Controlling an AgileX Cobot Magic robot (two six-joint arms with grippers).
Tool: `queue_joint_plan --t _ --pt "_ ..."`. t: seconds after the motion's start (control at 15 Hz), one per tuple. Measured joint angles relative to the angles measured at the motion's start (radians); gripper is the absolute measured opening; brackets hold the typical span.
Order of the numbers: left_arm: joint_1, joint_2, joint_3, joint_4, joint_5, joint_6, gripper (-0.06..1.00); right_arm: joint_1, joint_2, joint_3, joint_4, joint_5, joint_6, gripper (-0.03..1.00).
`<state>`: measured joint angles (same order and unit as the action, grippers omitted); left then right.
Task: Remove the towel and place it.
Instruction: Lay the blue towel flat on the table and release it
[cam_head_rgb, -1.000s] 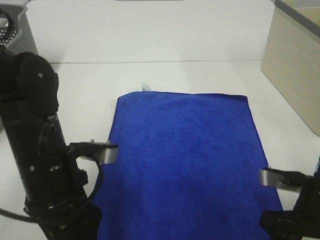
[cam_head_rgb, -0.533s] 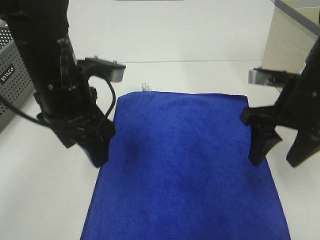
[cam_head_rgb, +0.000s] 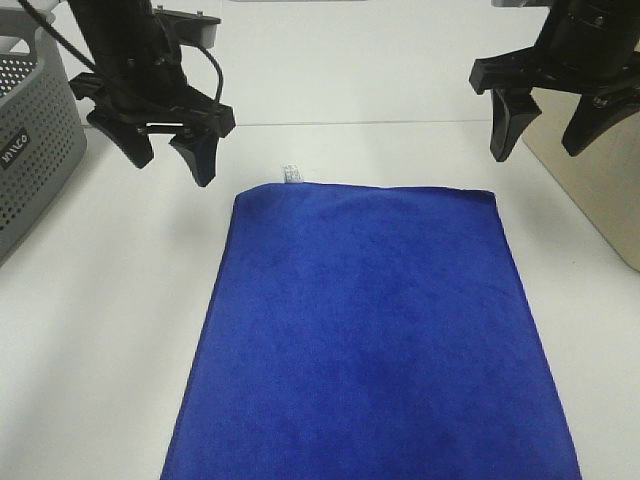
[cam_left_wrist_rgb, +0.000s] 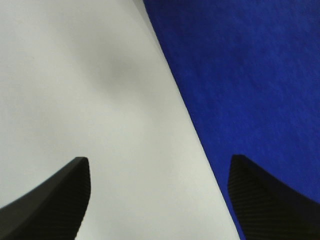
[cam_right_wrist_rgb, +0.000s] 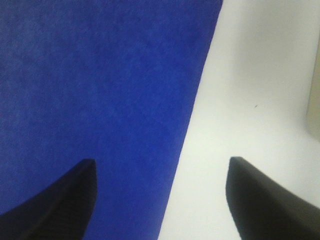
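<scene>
The towel (cam_head_rgb: 370, 330) lies spread flat on the white table (cam_head_rgb: 100, 300), a long royal-blue rectangle without visible folds. Its near end runs out of the exterior high view. A small white tag (cam_head_rgb: 291, 173) sticks out from the towel's far edge, close to its far left corner.

The left gripper (cam_head_rgb: 172, 168) hangs just beyond the towel's far left corner, on the side away from the cloth, and is not touching it. Its jaws stand apart with nothing between them. In the left wrist view one of its dark fingers (cam_left_wrist_rgb: 55, 200) sits over bare table and the other over blue plush, with the towel's long edge running between them.

The right gripper (cam_head_rgb: 535, 150) hangs beyond the towel's far right corner, also clear of the cloth. Its jaws are spread wide and hold nothing. In the right wrist view one finger (cam_right_wrist_rgb: 55, 200) is over the towel and the other over the table beside the towel's edge.

A grey perforated basket (cam_head_rgb: 35, 150) stands well to the left of the towel's far end, apart from it. A beige box (cam_head_rgb: 600, 170) stands to the right of the towel's far end, not touching the cloth
</scene>
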<state>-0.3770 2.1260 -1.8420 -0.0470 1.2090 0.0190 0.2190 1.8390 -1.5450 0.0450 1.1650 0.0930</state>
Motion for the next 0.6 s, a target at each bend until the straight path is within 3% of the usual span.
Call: queue_joint_plan --t 0.33,0.6 --pt "0.000 0.256 -0.321 0.047 0.003 -0.071 0.72 0.000 0.294 -0.308 -0.068 -0.001 0.014 0.71" --pt "0.000 0.366 -0.435 0.047 0.003 -0.079 0.72 -0.013 0.467 -0.449 -0.111 0.027 0.015 0.71"
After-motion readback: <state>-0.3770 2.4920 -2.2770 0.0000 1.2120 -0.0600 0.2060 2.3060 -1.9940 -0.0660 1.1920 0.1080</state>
